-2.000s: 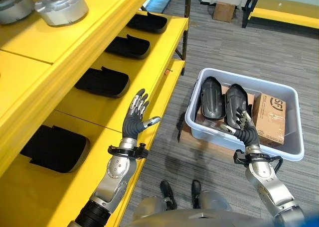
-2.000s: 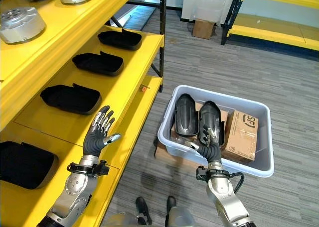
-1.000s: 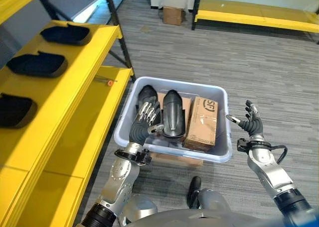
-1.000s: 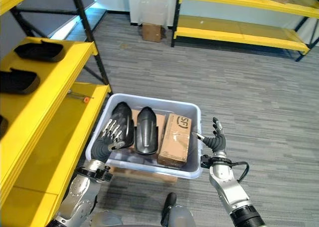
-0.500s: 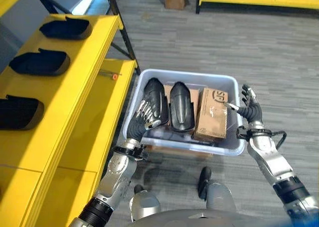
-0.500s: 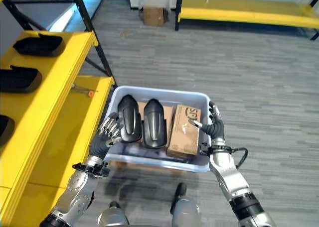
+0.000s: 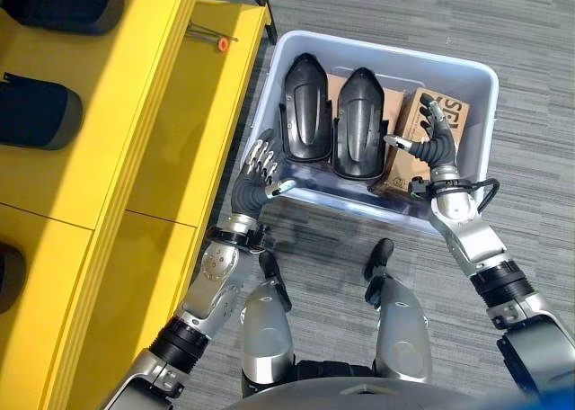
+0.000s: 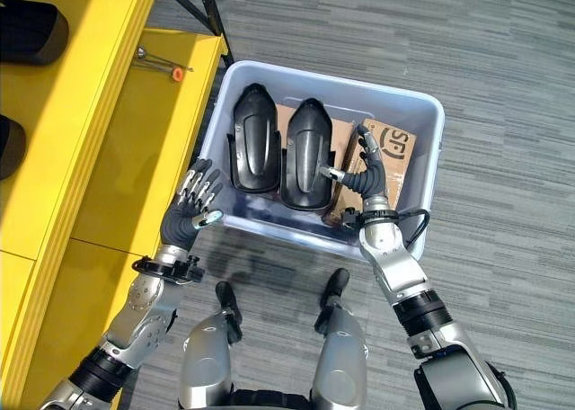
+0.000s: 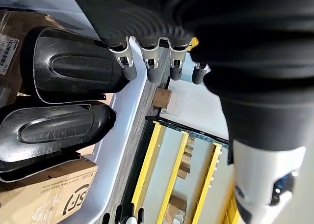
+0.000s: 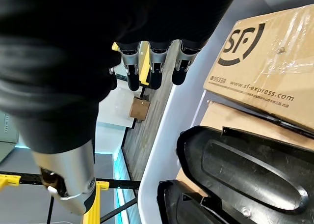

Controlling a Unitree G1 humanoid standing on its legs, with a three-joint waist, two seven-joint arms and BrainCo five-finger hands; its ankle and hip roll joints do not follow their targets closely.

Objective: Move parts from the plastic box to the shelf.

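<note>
A pale plastic box (image 7: 341, 200) stands on a brown carton, holding two black moulded parts (image 7: 304, 111) (image 7: 358, 125) side by side and a cardboard carton (image 7: 429, 122) to their right. My left hand (image 7: 256, 172) is open, fingers straight, just outside the box's near left corner and touching nothing. My right hand (image 7: 437, 147) hovers open over the carton, thumb pointing toward the right-hand part. Past the fingers (image 9: 147, 69) in the left wrist view lie both parts (image 9: 73, 67). The right wrist view looks over the carton (image 10: 274, 71) and a part (image 10: 245, 165).
The yellow shelf (image 7: 135, 140) runs along the left, close beside the box, with black parts (image 7: 40, 113) lying on its upper level. A small orange-tipped tool (image 7: 222, 43) lies on the lower shelf board. Grey floor stretches to the right of the box.
The camera has tipped down over the box. My right hand has come in from beside the box to above the carton. My left hand stays open at the box's near left corner.
</note>
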